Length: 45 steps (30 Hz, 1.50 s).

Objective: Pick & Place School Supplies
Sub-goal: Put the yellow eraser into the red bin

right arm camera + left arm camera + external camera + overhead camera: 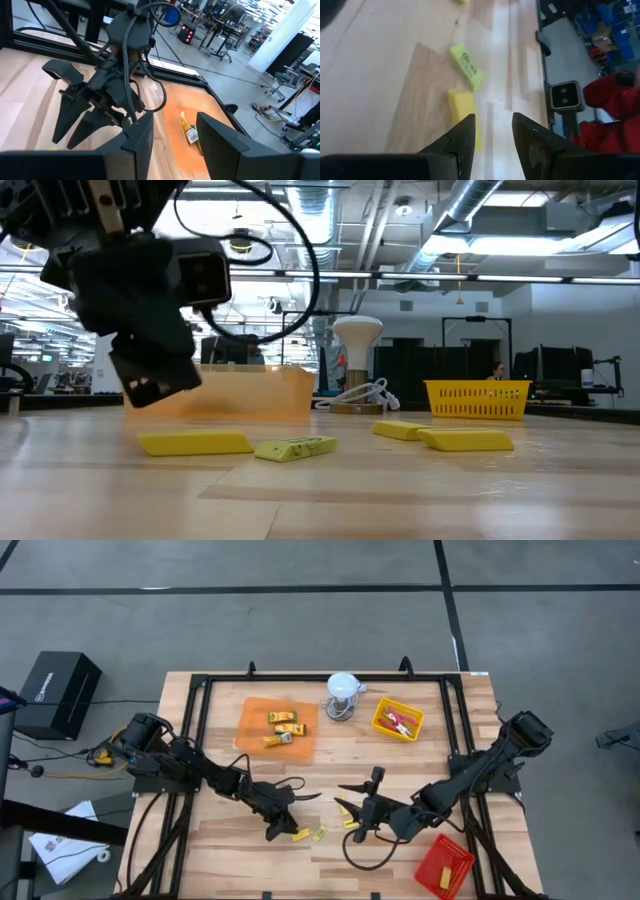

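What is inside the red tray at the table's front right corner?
The red tray holds one small yellow block, seen in the high view. The rest of its floor shows bare red mesh. Nothing covers it; the right gripper is off to its left.

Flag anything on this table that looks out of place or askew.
Four yellow supplies lie loose on the bare table near its front edge: a yellow block and a packet beside the left gripper, two more by the right gripper. The others sit in trays.
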Motion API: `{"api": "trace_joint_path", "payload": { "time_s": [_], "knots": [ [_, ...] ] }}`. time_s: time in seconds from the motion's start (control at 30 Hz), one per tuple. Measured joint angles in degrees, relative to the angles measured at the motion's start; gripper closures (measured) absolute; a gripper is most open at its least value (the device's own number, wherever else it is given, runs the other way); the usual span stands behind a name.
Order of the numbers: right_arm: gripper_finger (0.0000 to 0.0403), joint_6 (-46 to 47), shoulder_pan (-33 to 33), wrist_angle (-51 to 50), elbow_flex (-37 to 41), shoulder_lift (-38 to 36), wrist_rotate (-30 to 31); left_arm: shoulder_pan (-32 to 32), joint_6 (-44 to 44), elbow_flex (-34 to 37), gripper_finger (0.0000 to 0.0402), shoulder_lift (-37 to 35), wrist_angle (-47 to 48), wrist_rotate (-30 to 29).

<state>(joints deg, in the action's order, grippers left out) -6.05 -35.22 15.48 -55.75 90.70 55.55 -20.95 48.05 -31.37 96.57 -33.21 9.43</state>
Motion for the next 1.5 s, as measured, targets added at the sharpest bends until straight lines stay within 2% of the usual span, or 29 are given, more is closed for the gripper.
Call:
{"api": "trace_joint_path", "payload": {
  "time_s": [0.43, 1.5],
  "knots": [
    [0.0268, 0.01, -0.41, 0.01, 0.00, 0.04, -0.04, -0.83, -0.06, -5.01, 0.0277, 9.08, -1.88, 3.27],
    [0.0266, 0.03, -1.16, -0.17, 0.00, 0.09, -0.16, 0.83, -4.52, -4.77, 0.0279, 8.63, 7.08, 2.56]
  ]
}}
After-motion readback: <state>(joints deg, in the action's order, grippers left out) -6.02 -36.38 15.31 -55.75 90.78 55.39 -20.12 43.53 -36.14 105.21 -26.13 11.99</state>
